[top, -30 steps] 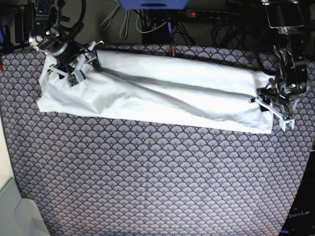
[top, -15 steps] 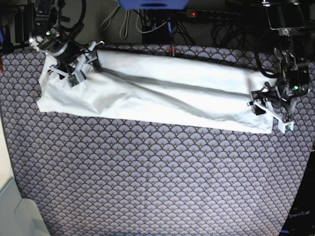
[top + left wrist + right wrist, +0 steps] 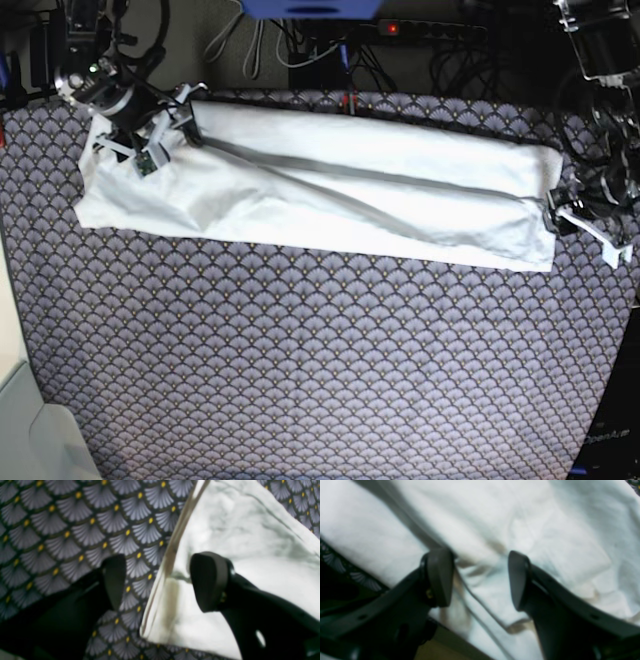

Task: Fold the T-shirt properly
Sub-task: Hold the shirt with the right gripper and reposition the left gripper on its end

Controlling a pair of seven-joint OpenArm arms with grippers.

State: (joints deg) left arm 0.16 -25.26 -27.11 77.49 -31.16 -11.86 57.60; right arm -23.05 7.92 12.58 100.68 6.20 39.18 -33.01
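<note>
Patterned bench (image 3: 300, 360) carries the T-shirt (image 3: 330, 190), folded into a long band. My left claw (image 3: 157, 582) has just opened and backed off its corner; my right claw (image 3: 480, 577) hovers open over the other end, so the lengthwise fold looks finished.

Table cover: a dark cloth (image 3: 330, 360) printed with grey scallop fans and small yellow dots, filling most of the base view.
Behind, 12 o'clock: tangled cables (image 3: 290, 45) and a power strip (image 3: 435, 30) with a red light.
Corner, 8 o'clock: a pale surface (image 3: 20, 420).
</note>
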